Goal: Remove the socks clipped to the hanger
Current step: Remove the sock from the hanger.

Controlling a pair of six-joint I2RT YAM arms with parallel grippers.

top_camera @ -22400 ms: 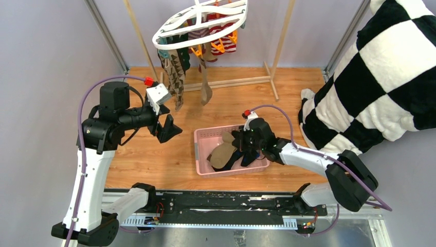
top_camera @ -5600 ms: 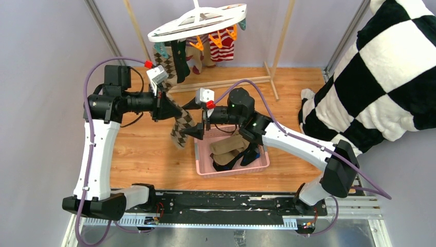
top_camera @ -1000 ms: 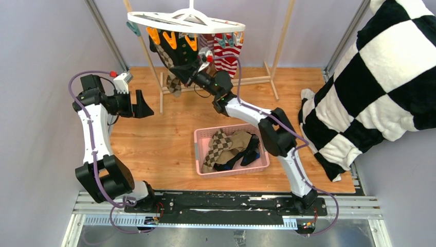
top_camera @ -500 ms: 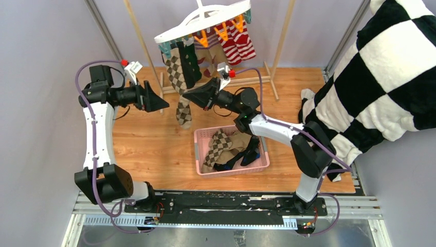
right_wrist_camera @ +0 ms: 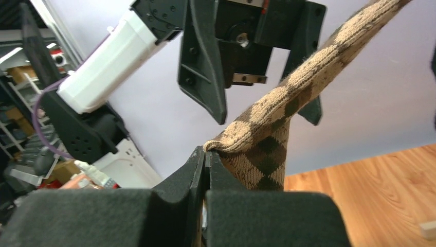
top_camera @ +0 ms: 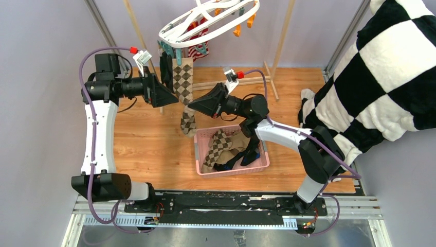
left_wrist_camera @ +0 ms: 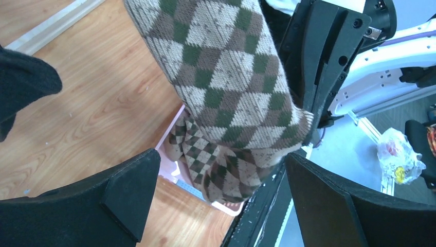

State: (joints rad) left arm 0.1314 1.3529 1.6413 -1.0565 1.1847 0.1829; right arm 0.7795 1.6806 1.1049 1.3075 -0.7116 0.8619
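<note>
At right tool (right_wrist_camera: 205,156), argyle sock (right_wrist_camera: 259,146) edge.

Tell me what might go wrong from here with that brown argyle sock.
The right gripper pinches only a thin fold of the brown argyle diamond sock; it may slip free.
The white oval plastic hanger hangs tilted; pulling may swing it.
The sock's toe hangs at the rim of the pink slotted basket, so a drop here may miss.
</note>
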